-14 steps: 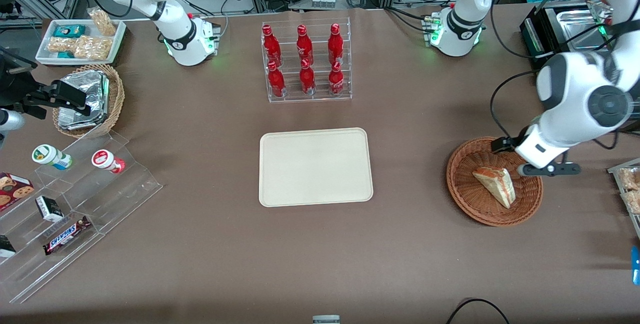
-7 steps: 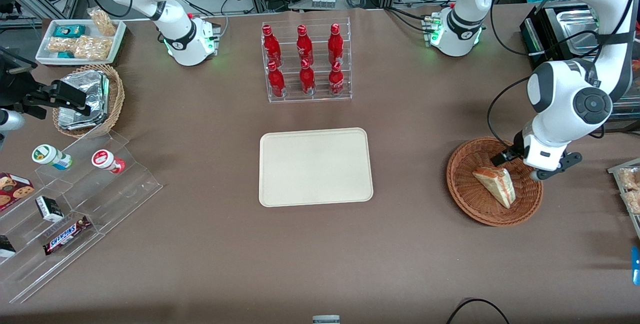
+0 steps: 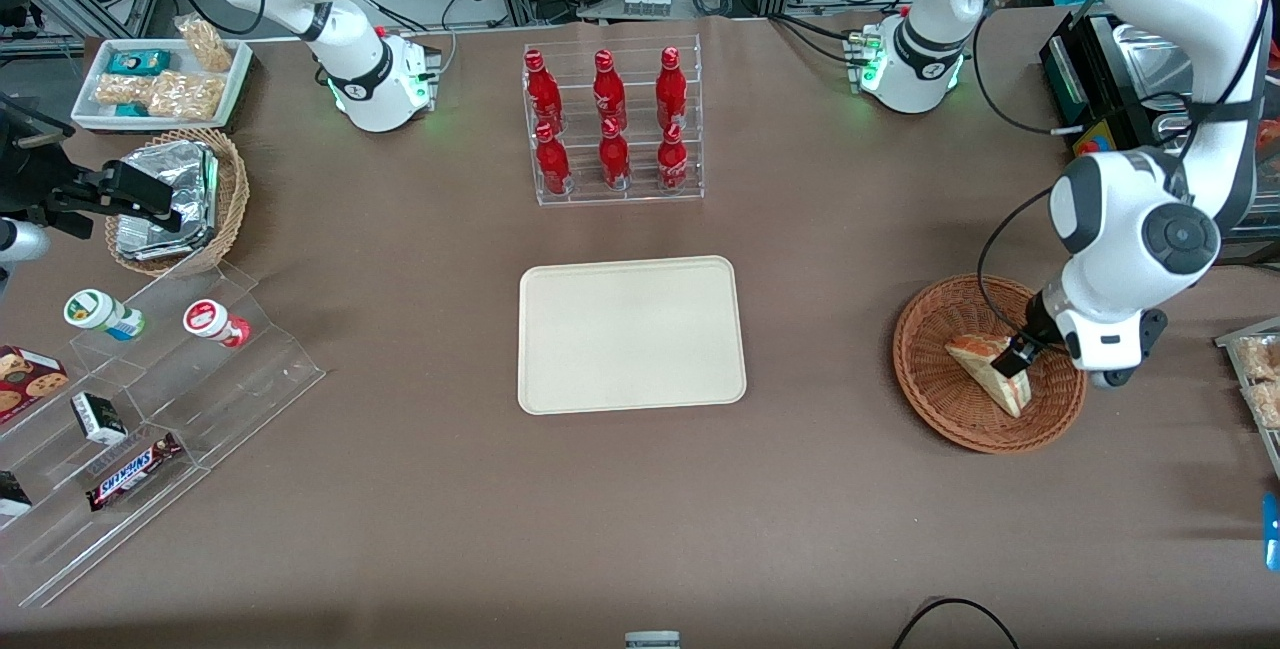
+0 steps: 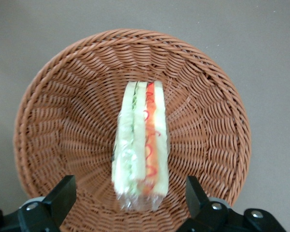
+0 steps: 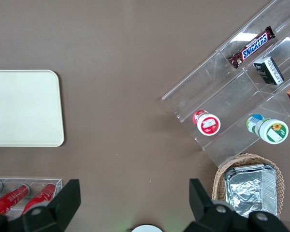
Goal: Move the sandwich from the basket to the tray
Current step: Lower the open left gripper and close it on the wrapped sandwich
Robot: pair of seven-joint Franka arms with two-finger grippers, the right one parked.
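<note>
Two spread gripper (image 4: 128, 200) fingers (image 4: 63, 193) astride basketed (image 4: 48, 121) sandwich (image 4: 140, 150).

Even, bright overhead light; soft shadows, mostly sharp.

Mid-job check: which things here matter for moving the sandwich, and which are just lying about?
In the job:
sandwich, lying in the basket
tray, bare
hand, open, over the sandwich

Lying about:
red bottles in a clear rack
foil packets in a tan basket
snack bags
candy bar
</note>
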